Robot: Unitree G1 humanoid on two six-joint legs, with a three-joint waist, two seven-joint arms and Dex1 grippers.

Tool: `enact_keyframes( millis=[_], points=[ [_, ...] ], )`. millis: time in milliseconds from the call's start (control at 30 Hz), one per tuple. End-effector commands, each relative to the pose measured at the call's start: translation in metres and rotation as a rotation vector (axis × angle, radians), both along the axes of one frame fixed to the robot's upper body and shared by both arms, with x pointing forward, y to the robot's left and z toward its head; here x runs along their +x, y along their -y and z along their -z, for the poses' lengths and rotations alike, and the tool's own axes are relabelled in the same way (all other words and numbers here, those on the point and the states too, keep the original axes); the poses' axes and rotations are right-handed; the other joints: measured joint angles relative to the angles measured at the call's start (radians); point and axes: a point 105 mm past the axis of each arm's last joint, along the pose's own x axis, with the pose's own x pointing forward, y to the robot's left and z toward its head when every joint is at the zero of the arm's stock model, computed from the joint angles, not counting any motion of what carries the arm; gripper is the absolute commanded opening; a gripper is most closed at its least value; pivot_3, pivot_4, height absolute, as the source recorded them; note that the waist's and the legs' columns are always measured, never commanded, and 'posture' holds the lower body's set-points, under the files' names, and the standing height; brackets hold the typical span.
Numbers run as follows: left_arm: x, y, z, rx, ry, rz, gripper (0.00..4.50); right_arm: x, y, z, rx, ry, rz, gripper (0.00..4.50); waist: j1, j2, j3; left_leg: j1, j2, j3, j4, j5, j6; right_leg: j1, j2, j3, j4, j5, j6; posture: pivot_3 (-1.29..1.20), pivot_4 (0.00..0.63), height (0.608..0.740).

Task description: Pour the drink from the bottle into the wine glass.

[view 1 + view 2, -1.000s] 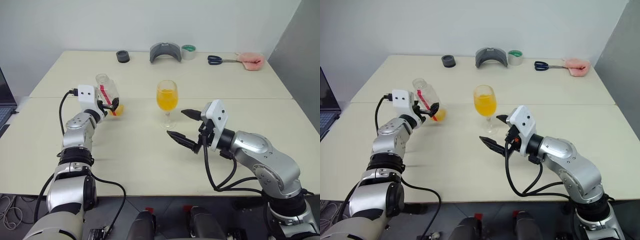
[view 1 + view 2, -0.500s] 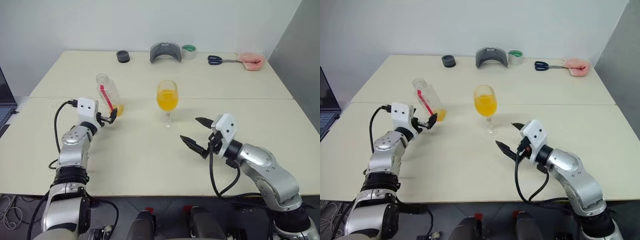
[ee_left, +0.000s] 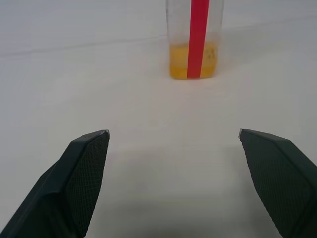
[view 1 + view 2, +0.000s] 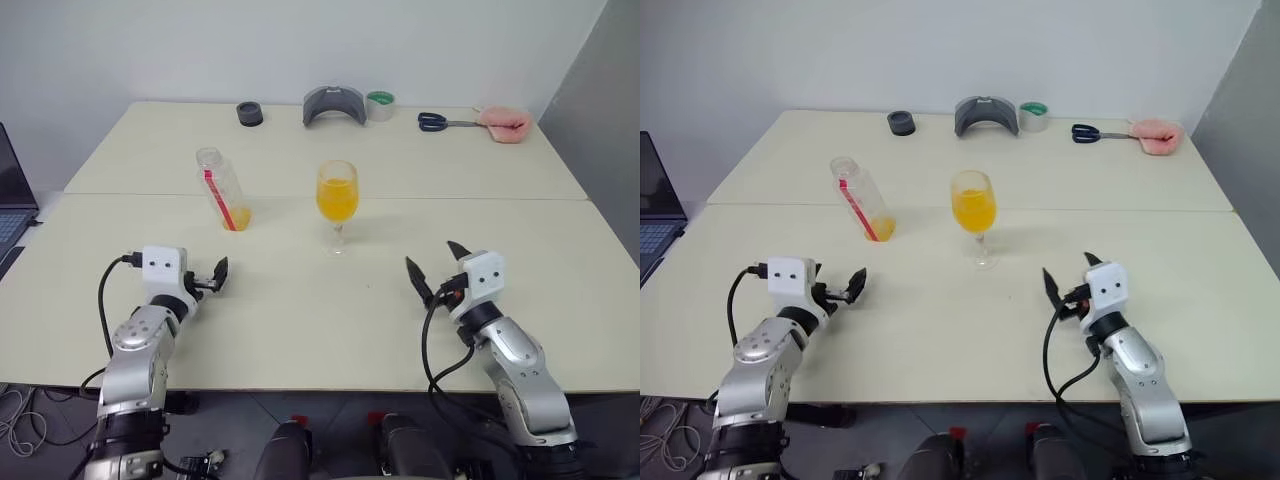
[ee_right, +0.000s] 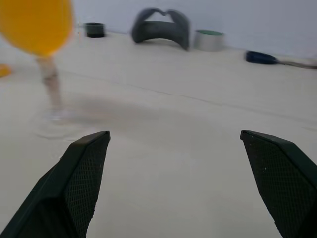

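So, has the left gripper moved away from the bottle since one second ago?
Yes. The left gripper, open, drew back from the bottle toward the table's near edge.

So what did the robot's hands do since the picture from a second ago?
The left gripper drew away from the bottle, which stands by itself on the table, and pulled back toward the robot, open. The right gripper, open all along, drew away from the wine glass and out to the right. The glass kept its place, with the drink in it; the things along the far edge stayed put.
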Motion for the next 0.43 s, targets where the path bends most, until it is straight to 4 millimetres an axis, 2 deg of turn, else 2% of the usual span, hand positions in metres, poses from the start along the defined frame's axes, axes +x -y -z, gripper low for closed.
enact_keyframes(
  millis=[33,167,433],
  points=[
    [-0.003,-0.005,-0.023,0.007,0.102,-0.05,4.49,0.004,0.016,-0.01,0.007,0.067,0.087,4.5,0.0,0.0,0.0,0.0,0.0,0.0,0.0,0.0,0.0,0.0,0.0,0.0,0.0,0.0,0.0,0.0,0.15,0.74],
    [-0.003,-0.004,-0.026,-0.004,0.136,-0.06,4.49,0.007,0.021,-0.005,-0.012,0.068,0.102,4.5,0.0,0.0,0.0,0.001,0.0,0.001,0.0,0.0,-0.001,0.0,0.002,0.0,0.0,0.0,0.0,0.0,0.15,0.74],
    [-0.002,-0.003,-0.035,0.011,0.194,-0.074,4.49,0.014,0.02,-0.01,0.014,0.077,0.084,4.5,-0.001,0.0,0.0,0.001,0.0,0.002,-0.001,0.0,-0.001,0.0,0.002,0.0,0.0,0.0,0.0,0.0,0.15,0.74]
  ],
)
